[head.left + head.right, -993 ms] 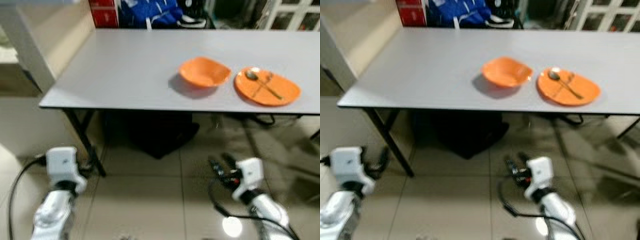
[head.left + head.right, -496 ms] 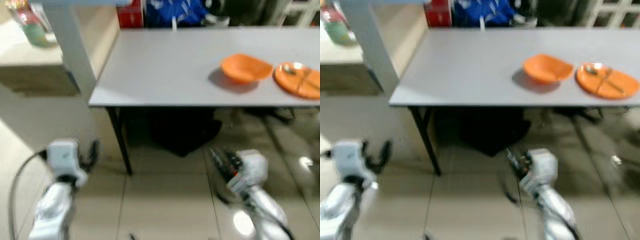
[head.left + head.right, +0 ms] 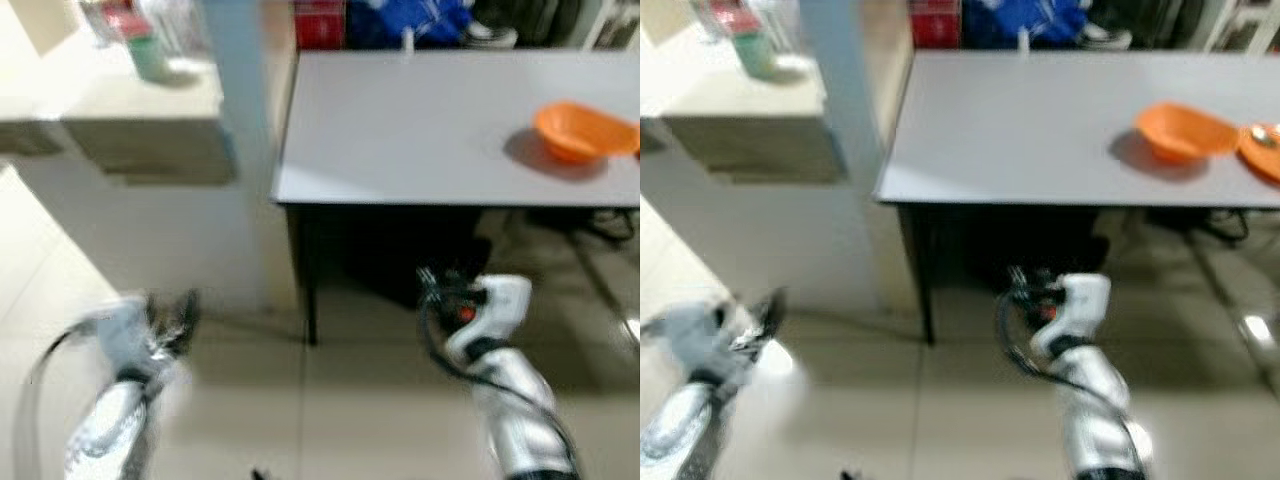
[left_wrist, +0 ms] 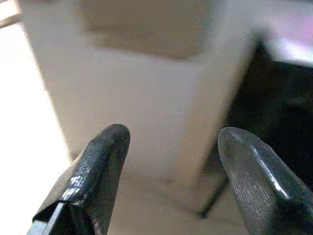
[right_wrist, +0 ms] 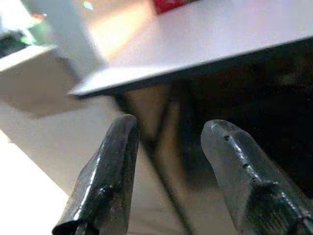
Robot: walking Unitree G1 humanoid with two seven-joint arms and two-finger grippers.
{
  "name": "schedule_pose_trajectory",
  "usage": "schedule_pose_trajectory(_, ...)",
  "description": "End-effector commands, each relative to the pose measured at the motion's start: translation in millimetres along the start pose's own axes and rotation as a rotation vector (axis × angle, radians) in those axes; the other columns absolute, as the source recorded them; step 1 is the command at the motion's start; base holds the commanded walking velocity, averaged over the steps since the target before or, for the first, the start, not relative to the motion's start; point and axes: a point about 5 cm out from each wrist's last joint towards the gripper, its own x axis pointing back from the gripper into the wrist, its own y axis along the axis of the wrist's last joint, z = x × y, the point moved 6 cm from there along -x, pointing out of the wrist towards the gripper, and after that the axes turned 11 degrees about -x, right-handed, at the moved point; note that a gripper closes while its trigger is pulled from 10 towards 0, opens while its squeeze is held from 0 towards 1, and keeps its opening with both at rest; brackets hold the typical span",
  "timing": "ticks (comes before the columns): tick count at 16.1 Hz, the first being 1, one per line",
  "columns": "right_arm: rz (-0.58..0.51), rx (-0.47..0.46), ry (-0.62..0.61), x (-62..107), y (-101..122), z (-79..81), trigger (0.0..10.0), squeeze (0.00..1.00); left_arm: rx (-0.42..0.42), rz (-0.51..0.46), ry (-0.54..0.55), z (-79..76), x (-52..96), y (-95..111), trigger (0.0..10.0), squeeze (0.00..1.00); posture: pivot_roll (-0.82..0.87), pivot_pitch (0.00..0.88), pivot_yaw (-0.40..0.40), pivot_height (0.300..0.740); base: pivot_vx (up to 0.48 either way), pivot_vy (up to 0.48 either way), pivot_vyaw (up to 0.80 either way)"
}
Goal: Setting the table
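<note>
I stand on the tiled floor in front of the grey counter [image 3: 1040,130], and both my arms hang low, below its edge. My left end effector [image 4: 171,161] has its two black fingers spread wide apart and nothing is between them; beyond them I see only a pale cabinet wall and a dark table leg. My right end effector [image 5: 168,161] is also open and empty — it looks level at the front of the counter edge.

The things of the task lie at about 2 o'clock from me. The orange bowl [image 3: 1185,130] rests on the counter near its front edge, and just beside it, at the border of the right eye view, there is the orange plate [image 3: 1262,150] with a spoon [image 3: 1261,134] on it. The rest of the counter surface that I can see is bare.

To my judgement the setting is only partly done: one bowl and one plate are out. At 10 o'clock a beige shelf [image 3: 130,120] carries some bottles [image 3: 140,40] — too blurred to name. I carry nothing at this moment, so more pieces are probably left to fetch.
</note>
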Motion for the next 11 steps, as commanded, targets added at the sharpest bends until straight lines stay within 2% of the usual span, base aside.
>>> schedule_pose_trajectory(1,-0.010,0.009,-0.021,2.2,7,-6.9,10.0,0.00,0.020,-0.008,0.008,-0.6,-0.1,4,10.0,0.00,-0.12,0.029,0.071,0.740,0.000,0.480,0.00)
schedule_pose_trajectory(4,0.008,0.004,-0.001,-0.6,2,3.3,10.0,0.00,-0.036,-0.014,0.000,1.0,-9.8,10,10.0,0.00,-0.11,0.029,0.069,0.740,0.000,0.480,0.00)
schedule_pose_trajectory(5,0.012,0.007,0.007,-1.5,2,5.0,10.0,0.00,-0.080,-0.022,-0.013,-0.7,-12.8,13,10.0,0.00,-0.11,0.027,0.068,0.740,0.000,0.480,0.00)
schedule_pose_trajectory(8,0.018,0.010,0.001,-1.8,1,3.6,10.0,0.00,-0.100,-0.018,-0.031,-2.4,-14.3,13,10.0,0.00,-0.11,0.023,0.068,0.740,0.000,0.480,0.00)
schedule_pose_trajectory(9,0.024,0.015,0.005,-2.3,0,4.9,10.0,0.00,-0.174,-0.037,-0.028,-2.6,-15.5,18,10.0,0.00,-0.10,0.020,0.068,0.740,0.000,0.334,0.00)
schedule_pose_trajectory(10,0.024,0.024,0.013,-3.7,0,6.7,10.0,0.00,-0.197,-0.063,-0.023,-3.1,-14.7,23,10.0,0.00,-0.10,0.016,0.067,0.740,0.000,0.000,0.00)
schedule_pose_trajectory(11,0.010,0.072,0.002,-6.1,4,6.9,10.0,0.00,-0.193,-0.080,-0.034,-6.0,-13.7,28,10.0,0.00,-0.10,0.015,0.066,0.740,0.000,0.000,0.00)
